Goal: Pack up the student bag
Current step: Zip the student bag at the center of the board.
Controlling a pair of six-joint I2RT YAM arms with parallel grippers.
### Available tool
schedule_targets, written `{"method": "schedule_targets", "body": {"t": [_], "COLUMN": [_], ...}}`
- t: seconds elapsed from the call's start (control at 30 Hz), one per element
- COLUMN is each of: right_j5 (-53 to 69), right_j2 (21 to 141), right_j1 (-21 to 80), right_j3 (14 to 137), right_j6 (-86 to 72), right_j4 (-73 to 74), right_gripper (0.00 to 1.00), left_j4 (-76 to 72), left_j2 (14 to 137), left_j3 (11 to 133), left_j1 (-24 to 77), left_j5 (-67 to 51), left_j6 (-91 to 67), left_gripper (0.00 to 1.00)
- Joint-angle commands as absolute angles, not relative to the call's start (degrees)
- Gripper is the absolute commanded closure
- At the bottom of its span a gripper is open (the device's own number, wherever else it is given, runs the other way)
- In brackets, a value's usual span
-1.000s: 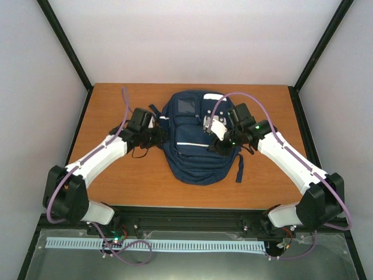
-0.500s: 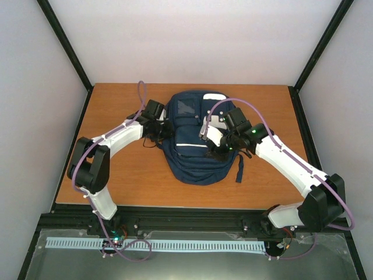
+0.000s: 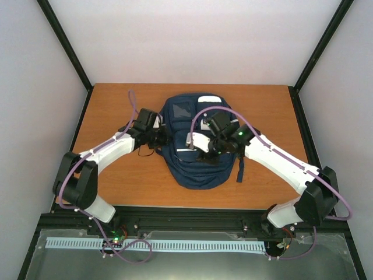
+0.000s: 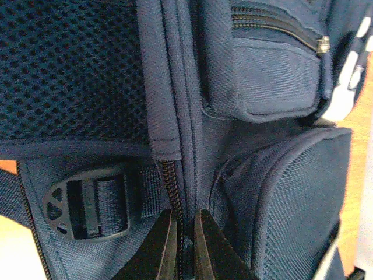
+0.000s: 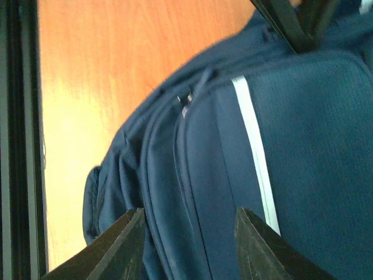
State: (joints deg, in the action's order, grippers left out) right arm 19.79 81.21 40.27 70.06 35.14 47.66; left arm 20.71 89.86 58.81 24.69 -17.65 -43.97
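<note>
Wooden bench (image 3: 116,175), student bag (image 3: 195,169) central. Left gripper (image 4: 183,216) pinched shut on its side zip seam (image 4: 173,175); right gripper (image 5: 187,214) half open, empty. Risk: thin pinch slips, or bag drags unanchored.

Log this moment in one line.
backpack: flat on table | left jaws: shut on side zip | right jaws: open over front pocket
</note>
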Motion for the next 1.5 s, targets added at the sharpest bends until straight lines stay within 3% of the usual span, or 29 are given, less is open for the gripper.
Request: {"method": "schedule_targets", "body": {"t": [0.0, 0.3, 1.0, 1.47], "right_j5": [13.0, 4.3, -1.0, 2.3], "right_j2": [82.4, 87.8, 102.9, 101.9], "right_j1": [47.4, 56.0, 57.0, 56.9], "right_j3": [73.7, 78.9, 89.3, 88.0], "right_j6": [40.8, 46.2, 50.4, 47.2], "right_j4": [48.9, 48.3, 50.1, 55.3], "right_gripper": [0.57, 0.57, 0.55, 0.80], "left_j4": [19.1, 19.5, 19.7, 20.3], "left_j2": [83.6, 80.6, 78.7, 79.5], "left_j3": [57.6, 58.0, 57.7, 57.9], "left_j1": [25.3, 25.6, 25.7, 25.7], "left_j5": [-21.1, -22.1, -22.6, -21.3], "left_j6": [-46.9, -45.9, -44.2, -43.0], "left_gripper": [0.99, 0.99, 0.99, 0.99]}}
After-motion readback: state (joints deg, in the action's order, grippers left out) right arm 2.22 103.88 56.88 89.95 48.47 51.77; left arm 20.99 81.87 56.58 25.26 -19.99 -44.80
